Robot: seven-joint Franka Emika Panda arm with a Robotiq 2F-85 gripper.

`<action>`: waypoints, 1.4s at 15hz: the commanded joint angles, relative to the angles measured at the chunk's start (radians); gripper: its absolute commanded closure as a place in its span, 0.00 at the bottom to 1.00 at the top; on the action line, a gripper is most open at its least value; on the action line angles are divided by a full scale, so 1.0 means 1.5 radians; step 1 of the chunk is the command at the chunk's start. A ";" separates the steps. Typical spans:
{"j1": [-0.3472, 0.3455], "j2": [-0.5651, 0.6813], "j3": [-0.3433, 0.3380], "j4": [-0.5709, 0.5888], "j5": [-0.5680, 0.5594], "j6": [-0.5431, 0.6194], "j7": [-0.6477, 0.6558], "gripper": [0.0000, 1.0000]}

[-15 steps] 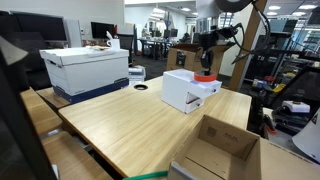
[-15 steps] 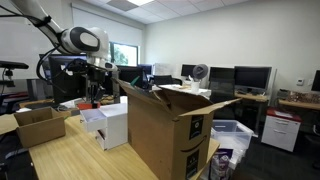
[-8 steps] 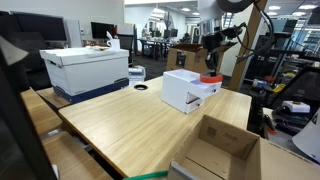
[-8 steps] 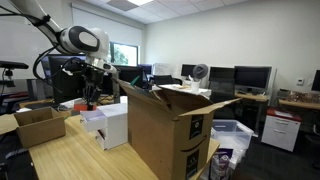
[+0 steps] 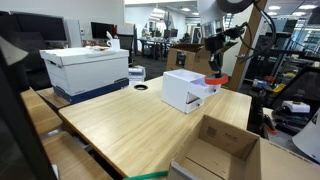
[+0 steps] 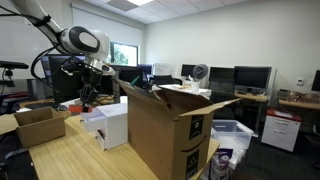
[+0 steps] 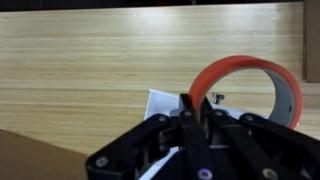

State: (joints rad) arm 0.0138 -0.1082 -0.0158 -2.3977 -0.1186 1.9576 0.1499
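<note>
Hand (image 7: 197,103): matt black fingers and linkage, no markings. Red-orange tape ring (image 7: 246,84): saturated red-orange on the outer band, duller and greyer on the inner face; it reads as a small red spot in an exterior view (image 5: 216,79). Light wooden desk (image 7: 90,60): pale blond, with fine straight grain lines and strips of slightly differing tone. White rectangular drawer unit (image 5: 183,90): plain white, with a small dark drawer knob seen in the wrist view. Large lidded storage box (image 5: 86,66): white above, dark blue along the base. Open brown cardboard box (image 5: 222,148): tan with dark print on an inner wall. Tall brown cardboard carton (image 6: 165,135): tan with black printed symbols.
</note>
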 commanded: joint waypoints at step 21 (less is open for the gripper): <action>-0.002 0.087 0.007 0.069 0.021 -0.026 0.017 0.95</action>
State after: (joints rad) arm 0.0156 -0.0019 -0.0112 -2.3169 -0.1056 1.9430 0.1580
